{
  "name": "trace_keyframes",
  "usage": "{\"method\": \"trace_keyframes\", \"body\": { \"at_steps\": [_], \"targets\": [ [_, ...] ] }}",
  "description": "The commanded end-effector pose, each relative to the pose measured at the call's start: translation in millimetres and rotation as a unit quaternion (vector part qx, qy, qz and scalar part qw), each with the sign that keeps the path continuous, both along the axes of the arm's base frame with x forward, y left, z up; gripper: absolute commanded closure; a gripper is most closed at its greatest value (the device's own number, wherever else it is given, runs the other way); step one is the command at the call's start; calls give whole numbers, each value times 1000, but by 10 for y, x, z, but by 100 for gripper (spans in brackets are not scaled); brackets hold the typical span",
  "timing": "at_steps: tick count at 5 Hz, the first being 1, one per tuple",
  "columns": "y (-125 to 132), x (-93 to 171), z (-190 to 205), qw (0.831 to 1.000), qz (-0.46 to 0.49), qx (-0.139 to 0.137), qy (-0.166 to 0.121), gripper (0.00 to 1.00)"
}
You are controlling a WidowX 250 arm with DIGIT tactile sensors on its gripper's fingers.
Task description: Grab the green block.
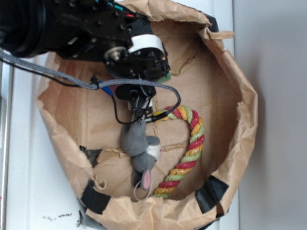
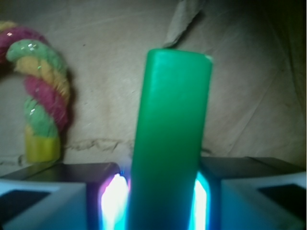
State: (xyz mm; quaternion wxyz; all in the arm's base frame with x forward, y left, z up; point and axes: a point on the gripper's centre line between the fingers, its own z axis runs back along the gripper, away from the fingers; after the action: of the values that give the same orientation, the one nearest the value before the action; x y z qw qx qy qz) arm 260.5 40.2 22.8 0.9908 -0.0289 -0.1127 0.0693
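Observation:
In the wrist view the green block (image 2: 170,124) stands between my gripper's two fingers, its smooth long face running up from the jaws. My gripper (image 2: 163,194) is shut on it, and a lit pad (image 2: 112,201) presses against each side. In the exterior view my gripper (image 1: 139,110) points down into the brown paper basin, just above the grey plush toy (image 1: 139,144). There the arm and fingers hide most of the block.
The red-yellow-green rope cane (image 1: 188,146) curves to the right of the plush toy and shows at the left of the wrist view (image 2: 41,100). The crumpled paper basin wall (image 1: 243,116), patched with black tape, rings everything. A white surface lies outside it.

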Motion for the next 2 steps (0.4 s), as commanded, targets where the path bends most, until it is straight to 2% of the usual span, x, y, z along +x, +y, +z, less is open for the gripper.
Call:
{"method": "trace_keyframes", "body": {
  "at_steps": [1,2],
  "targets": [
    [-73,25,356,999,-25,-25,-15,100],
    [-119,-97,671,997,-45,-63,2,100]
  ]
}}
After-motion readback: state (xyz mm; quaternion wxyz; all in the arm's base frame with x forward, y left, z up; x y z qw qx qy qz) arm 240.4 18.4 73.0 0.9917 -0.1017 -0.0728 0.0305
